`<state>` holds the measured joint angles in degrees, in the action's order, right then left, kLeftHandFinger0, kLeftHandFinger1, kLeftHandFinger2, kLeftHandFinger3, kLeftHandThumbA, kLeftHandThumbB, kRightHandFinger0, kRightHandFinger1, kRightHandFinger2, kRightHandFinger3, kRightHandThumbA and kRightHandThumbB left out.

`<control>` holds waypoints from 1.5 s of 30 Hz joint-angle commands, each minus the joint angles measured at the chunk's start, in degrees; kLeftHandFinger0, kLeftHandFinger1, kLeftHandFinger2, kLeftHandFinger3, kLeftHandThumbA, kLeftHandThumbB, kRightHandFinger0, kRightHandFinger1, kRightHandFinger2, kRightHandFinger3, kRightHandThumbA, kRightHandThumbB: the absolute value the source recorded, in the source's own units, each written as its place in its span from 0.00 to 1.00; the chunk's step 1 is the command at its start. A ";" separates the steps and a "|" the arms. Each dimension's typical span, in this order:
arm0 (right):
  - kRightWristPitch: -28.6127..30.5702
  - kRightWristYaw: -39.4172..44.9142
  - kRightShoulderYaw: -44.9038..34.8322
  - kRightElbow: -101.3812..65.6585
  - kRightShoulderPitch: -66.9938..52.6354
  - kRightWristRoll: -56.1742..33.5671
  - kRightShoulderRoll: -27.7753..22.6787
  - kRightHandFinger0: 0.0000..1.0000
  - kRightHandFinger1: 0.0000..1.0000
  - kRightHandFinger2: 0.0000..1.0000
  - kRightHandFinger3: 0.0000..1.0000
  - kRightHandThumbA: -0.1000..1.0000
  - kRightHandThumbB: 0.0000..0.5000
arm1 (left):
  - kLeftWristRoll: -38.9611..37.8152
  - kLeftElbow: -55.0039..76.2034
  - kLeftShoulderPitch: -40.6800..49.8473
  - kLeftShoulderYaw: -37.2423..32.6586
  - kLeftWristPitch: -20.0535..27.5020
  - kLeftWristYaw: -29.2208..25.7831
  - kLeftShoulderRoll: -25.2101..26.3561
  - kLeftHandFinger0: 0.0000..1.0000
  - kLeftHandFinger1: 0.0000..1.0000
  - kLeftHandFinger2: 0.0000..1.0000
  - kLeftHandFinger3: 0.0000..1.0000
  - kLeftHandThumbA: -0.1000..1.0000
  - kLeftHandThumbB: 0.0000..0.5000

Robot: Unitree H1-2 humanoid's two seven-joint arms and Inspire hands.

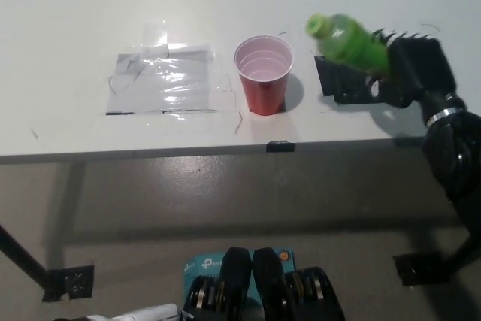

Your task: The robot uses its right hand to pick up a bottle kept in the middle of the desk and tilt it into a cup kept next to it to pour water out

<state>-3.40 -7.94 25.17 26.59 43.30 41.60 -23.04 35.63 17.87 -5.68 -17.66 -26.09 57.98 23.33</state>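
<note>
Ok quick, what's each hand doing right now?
Right hand: shut on the green bottle, tipped toward the red cup.
Left hand: only a sliver shows; cannot tell.

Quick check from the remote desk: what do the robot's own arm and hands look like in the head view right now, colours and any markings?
The right hand is black with ridged, segmented fingers. A thin silver band rings the wrist, and behind it the black right arm widens into a rounded, glossy casing. Only a sliver of the white left hand shows at the bottom edge; no detail is readable there.
</note>
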 commanded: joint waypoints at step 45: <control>-3.22 10.38 9.44 0.51 14.69 22.42 -3.81 0.00 0.23 0.47 0.02 0.00 0.20 | -0.89 1.45 -1.31 1.30 -0.84 1.85 2.11 1.00 1.00 1.00 1.00 1.00 0.88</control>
<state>-6.11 2.25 33.92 28.69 52.25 58.79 -24.40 34.99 17.90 -6.04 -17.43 -26.09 59.11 24.34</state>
